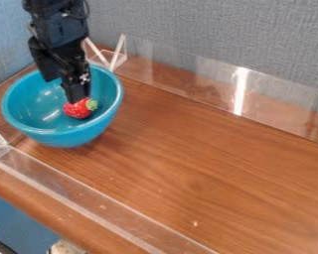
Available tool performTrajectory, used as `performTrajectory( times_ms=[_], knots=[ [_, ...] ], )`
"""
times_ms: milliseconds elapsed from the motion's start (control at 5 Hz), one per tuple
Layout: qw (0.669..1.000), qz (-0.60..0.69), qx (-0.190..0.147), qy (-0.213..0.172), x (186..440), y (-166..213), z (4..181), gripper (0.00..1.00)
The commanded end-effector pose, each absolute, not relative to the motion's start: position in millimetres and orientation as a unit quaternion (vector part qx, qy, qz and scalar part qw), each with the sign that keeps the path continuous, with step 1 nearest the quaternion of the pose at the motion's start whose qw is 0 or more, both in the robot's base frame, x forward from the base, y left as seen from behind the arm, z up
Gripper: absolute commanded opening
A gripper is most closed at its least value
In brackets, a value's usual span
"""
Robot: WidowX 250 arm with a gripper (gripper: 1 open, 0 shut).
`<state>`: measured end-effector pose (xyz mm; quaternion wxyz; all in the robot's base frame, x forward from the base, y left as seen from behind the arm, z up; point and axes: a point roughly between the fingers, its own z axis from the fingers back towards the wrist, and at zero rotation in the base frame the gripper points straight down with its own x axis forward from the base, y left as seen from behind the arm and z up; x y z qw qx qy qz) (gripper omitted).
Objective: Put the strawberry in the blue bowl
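Now we take the blue bowl point(59, 111) as our landmark. It sits at the left end of a brown wooden table point(215, 159), close to the grey textured wall point(229, 35) behind it. Inside the bowl, on the right side of its inner slope, lies the strawberry point(79, 107), red with a bit of green at its cap. It rests free on the bowl's surface as far as we can see.

Above the bowl we see the black gripper point(71, 81), pointing downward, its tips dipping below the rim at the bowl's back edge and hanging just over the strawberry. Its fingers point(83, 77) stand spread apart; nothing sits between them, and we cannot tell whether a tip touches the fruit.

Around the tabletop runs a low clear plastic barrier point(235, 84): panels rise to the right of the bowl along the far edge, another strip runs along the near edge in front of the bowl, and a small triangular brace stands just behind the bowl on its right.

We find no brand, label or readable writing on the bowl, the gripper, the table or the wall.
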<state>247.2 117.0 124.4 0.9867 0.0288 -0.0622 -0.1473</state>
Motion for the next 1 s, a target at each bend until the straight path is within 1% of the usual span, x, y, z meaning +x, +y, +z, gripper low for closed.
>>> performTrajectory(
  times_ms=[0,200,400,600,800],
  knots=[
    [0.984,-0.156,0.032,-0.081,258.3,116.4,130.5,1.00],
    [0.984,-0.155,0.030,-0.087,260.1,112.5,146.8,1.00],
    [0.983,-0.152,0.028,-0.097,260.2,108.0,168.5,1.00],
    [0.983,-0.149,0.028,-0.099,258.9,105.4,182.3,1.00],
    [0.981,-0.165,0.024,-0.097,262.4,109.7,178.6,1.00]
  ],
)
